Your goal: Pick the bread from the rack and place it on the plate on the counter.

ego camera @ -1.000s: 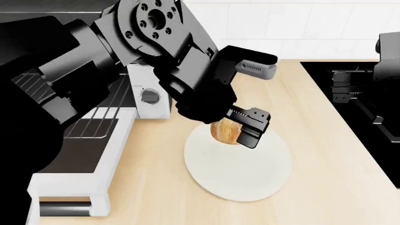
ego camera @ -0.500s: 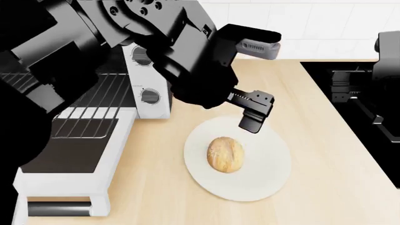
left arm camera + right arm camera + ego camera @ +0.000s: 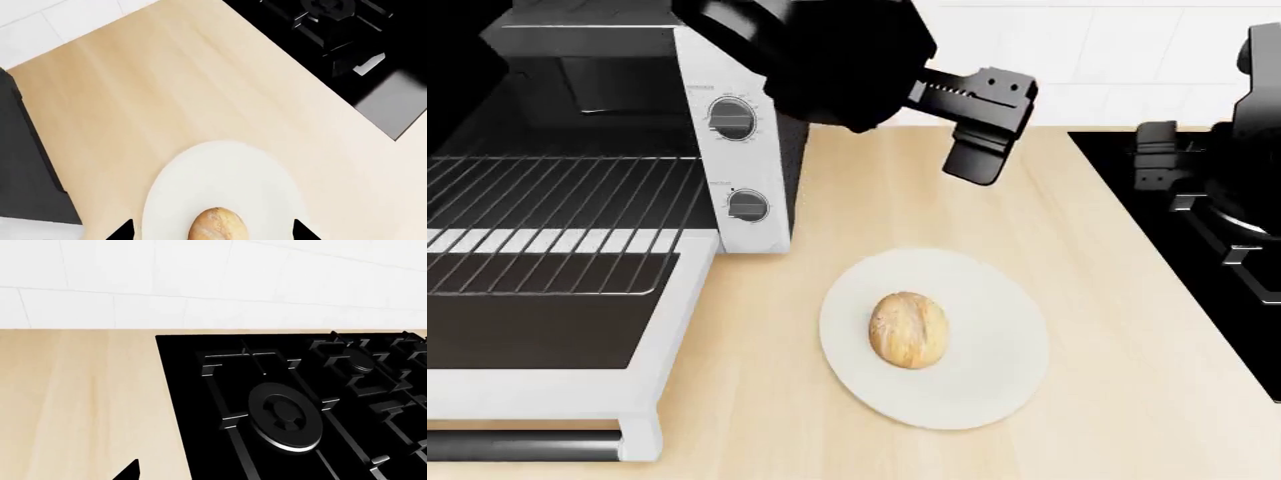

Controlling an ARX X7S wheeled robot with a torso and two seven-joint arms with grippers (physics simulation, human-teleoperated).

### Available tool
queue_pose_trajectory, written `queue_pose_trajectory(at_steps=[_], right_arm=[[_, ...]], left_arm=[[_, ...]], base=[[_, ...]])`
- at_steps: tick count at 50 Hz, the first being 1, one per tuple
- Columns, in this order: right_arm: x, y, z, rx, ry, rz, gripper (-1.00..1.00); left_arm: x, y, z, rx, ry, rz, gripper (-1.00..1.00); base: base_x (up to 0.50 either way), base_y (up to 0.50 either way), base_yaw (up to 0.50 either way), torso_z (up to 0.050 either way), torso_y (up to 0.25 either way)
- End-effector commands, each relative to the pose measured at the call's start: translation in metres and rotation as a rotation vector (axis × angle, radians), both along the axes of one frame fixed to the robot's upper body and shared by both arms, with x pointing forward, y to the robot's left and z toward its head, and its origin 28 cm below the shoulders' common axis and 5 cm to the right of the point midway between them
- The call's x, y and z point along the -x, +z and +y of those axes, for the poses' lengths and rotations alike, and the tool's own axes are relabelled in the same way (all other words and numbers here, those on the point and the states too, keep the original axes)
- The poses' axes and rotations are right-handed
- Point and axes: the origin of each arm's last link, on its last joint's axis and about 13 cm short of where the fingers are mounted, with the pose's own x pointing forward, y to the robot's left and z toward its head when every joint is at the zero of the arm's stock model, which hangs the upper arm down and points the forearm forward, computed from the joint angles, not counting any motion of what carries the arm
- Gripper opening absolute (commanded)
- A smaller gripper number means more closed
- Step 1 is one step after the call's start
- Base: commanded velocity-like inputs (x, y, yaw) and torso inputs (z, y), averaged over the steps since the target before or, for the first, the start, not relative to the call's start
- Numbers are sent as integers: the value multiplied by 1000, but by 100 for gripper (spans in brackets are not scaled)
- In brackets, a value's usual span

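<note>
The bread (image 3: 909, 329) lies on the off-white plate (image 3: 994, 375) on the beige counter (image 3: 868, 180). My left gripper (image 3: 980, 128) is open and empty, raised above the counter behind the plate, apart from the roll. In the left wrist view the bread (image 3: 217, 224) shows far below on the plate (image 3: 200, 175), between the two spread fingertips (image 3: 124, 232) of the left gripper (image 3: 212, 236). The oven's wire rack (image 3: 561, 205) is bare. My right gripper (image 3: 213, 475) hovers at the stove's edge; one fingertip (image 3: 128, 472) shows, set wide.
The white-and-black toaster oven (image 3: 747, 150) stands at the left with its glass door (image 3: 547, 325) folded down over the counter's front. The black stove top (image 3: 1174, 240) with burners (image 3: 287, 415) fills the right. The right arm (image 3: 1228, 190) hangs over it.
My left gripper let go of the bread, which now rests on the plate. The gripper opened, then rose and drew back toward the wall, uncovering the oven and rack.
</note>
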Motion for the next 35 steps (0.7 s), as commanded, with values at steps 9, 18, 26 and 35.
queue_pose_trajectory(at_steps=[9,18,26,35], right_arm=[[15,33,8,4,37,-81,100],[28,50,11,20,52,-127,100],[36,58,14,24,70,-153,100],[43,66,15,11,93,-187,100]], left_arm=[[19,35,14,35,-5,-98,100],[38,45,18,29,-33,-156,100],[50,54,23,52,-58,-195,100],[52,57,27,78,-57,-237,100]], base=[[0,0,0,0,0],[0,0,0,0,0],[0,0,0,0,0],[0,0,0,0,0]])
